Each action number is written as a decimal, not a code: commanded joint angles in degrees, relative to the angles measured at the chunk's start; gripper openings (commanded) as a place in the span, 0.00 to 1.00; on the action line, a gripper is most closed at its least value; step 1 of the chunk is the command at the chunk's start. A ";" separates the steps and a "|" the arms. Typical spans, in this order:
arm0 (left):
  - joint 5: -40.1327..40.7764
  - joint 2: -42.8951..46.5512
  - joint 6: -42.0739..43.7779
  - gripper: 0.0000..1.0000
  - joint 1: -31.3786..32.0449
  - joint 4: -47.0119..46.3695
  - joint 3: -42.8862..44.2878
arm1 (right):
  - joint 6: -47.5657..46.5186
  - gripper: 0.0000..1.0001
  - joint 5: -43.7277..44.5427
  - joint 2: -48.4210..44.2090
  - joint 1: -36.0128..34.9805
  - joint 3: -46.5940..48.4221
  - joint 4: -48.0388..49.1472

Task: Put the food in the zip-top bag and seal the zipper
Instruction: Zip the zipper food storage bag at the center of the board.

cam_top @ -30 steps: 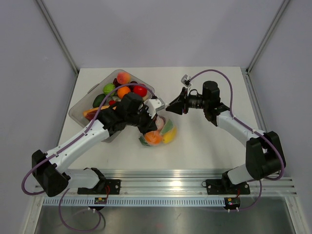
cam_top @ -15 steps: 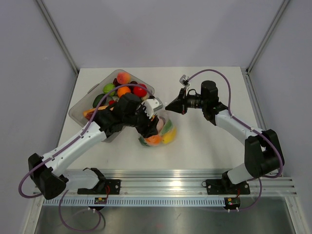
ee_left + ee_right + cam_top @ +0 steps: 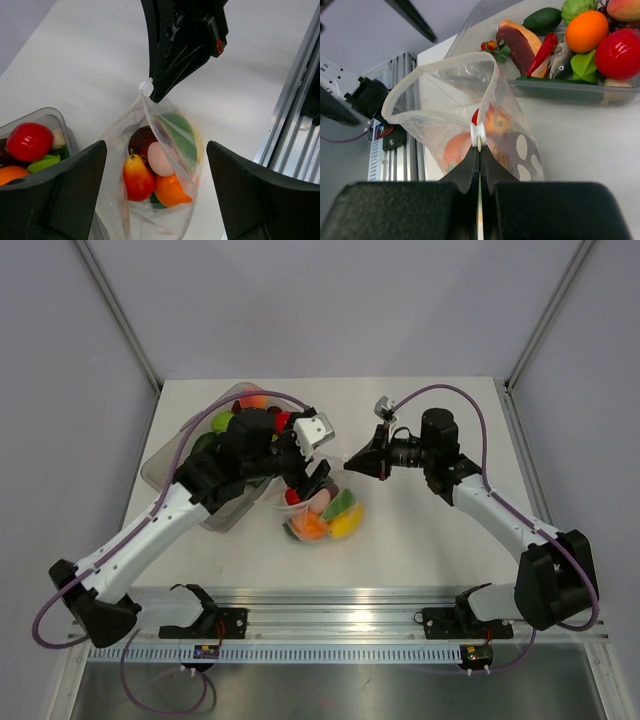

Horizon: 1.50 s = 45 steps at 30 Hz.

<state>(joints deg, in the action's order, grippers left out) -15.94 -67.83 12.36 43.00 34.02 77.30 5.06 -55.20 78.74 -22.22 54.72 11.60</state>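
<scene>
From where I stand, the white table point(image 3: 430, 540) takes up most of the scene, with both arms reaching in toward its middle. At the back left sits a clear plastic tray point(image 3: 165, 468) heaped with toy produce, a red ball point(image 3: 29, 141) and an orange point(image 3: 586, 31) among the pieces. Just beside the tray's near corner the zip-top bag point(image 3: 325, 518) stands on the table. Its mouth is held up and gapes in a wide loop.

The left gripper point(image 3: 305, 480) hangs over the bag with its jaws spread wide and nothing between them. The right gripper point(image 3: 350, 464) is pinched tight on one end of the zipper point(image 3: 420, 75), right by a small white tab point(image 3: 478, 135).

Inside the bag lies some of the food point(image 3: 160, 170): a red-and-yellow pear shape, a pale pink egg-like piece, something orange, something green and a dark red lump (I cannot name that one).
</scene>
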 commanded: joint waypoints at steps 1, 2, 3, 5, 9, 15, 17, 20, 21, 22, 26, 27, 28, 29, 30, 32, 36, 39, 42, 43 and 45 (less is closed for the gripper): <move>-4.88 -5.19 5.91 0.84 0.06 -4.66 1.19 | -4.18 0.00 0.70 -3.50 -0.90 -0.49 -2.97; -6.02 -5.99 7.49 0.83 0.06 -5.80 1.36 | -4.27 0.00 0.79 -4.11 -0.98 -0.58 -3.33; -6.72 -6.69 8.20 0.77 0.06 -5.98 2.06 | -4.62 0.00 0.80 -4.38 -0.90 -0.75 -3.59; -9.44 -10.03 11.26 0.68 -0.03 -4.15 3.90 | -4.53 0.00 0.71 -5.00 -0.90 -1.10 -3.77; -13.49 -14.60 13.56 0.59 -1.08 -0.36 9.44 | -4.71 0.00 0.44 -5.35 -1.25 -0.93 -5.09; -19.29 -17.15 14.53 0.54 -2.13 1.40 11.91 | -7.43 0.00 0.71 -5.70 -1.69 -0.84 -7.20; -20.52 -18.12 15.06 0.46 -2.22 4.29 13.66 | -7.70 0.00 0.80 -5.79 -1.86 -0.75 -7.55; -21.93 -20.40 16.20 0.44 -2.40 8.51 15.95 | -7.87 0.00 0.62 -5.79 -1.86 -0.40 -7.90; -22.46 -20.76 16.29 0.44 -2.40 9.13 16.13 | -7.96 0.00 0.53 -5.79 -1.78 -0.32 -7.90; -22.72 -21.28 16.47 0.45 -2.40 9.48 16.22 | -8.05 0.00 0.53 -5.79 -1.78 -0.14 -8.16; -23.69 -21.99 16.82 0.48 -2.40 10.36 16.39 | -8.57 0.00 0.44 -5.70 -1.86 0.30 -8.96; -23.61 -22.17 16.82 0.48 -2.40 10.54 16.57 | -8.58 0.00 0.44 -5.70 -1.86 0.39 -8.96; -23.52 -22.52 16.73 0.47 -2.40 10.98 16.92 | -8.58 0.00 0.44 -5.70 -1.86 0.48 -9.13; -23.43 -23.21 16.73 0.47 -2.40 11.41 17.27 | -8.58 0.00 0.44 -5.79 -1.86 0.48 -9.13; -23.69 -23.40 16.82 0.46 -2.40 11.77 17.53 | -8.58 0.00 0.44 -5.79 -1.86 0.56 -9.13; -23.69 -23.75 16.47 0.41 -2.40 12.12 17.97 | -8.58 0.00 0.62 -5.88 -1.87 0.56 -9.13; -24.40 -23.31 16.03 0.33 -2.57 12.03 17.98 | -8.75 0.00 0.80 -6.05 -1.87 0.48 -9.40; -24.40 -23.13 16.03 0.22 -2.57 12.30 17.80 | -8.75 0.00 1.32 -6.23 -1.95 0.30 -9.49; -24.40 -23.22 15.77 0.09 -2.57 12.56 17.54 | -8.66 0.00 1.67 -6.75 -1.95 0.30 -9.40; -24.48 -23.22 15.68 0.07 -2.57 12.30 17.45 | -8.66 0.00 1.85 -6.84 -1.95 0.30 -9.22; -24.57 -23.22 15.33 0.04 -2.57 12.47 17.27 | -8.40 0.00 2.20 -7.37 -1.87 0.21 -8.96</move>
<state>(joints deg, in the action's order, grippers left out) -37.36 -91.37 28.38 40.18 45.84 92.68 -2.76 -54.54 74.00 -23.75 53.65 0.10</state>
